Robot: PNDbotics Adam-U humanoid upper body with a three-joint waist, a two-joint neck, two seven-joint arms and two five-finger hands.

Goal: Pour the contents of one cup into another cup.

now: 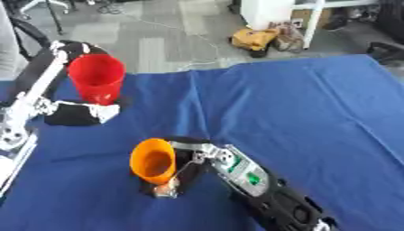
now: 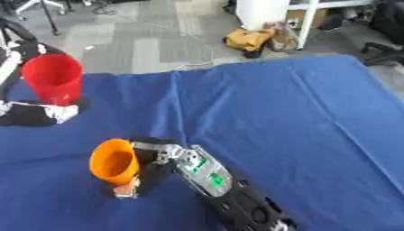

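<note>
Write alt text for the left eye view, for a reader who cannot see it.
The robot's right hand grips an orange cup upright above a blue tablecloth. Its left hand holds an upright red cup at the far left.

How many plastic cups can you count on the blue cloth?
2: a red plastic cup at far left, held by the left hand; an orange plastic cup near centre, in the right hand.

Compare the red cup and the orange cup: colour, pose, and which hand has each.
The red cup stands upright on the far left, at the left hand; the orange cup is upright, mouth facing up, nearer the camera, gripped by the right hand. The red cup looks taller. Both are plain cups over the blue cloth.
</note>
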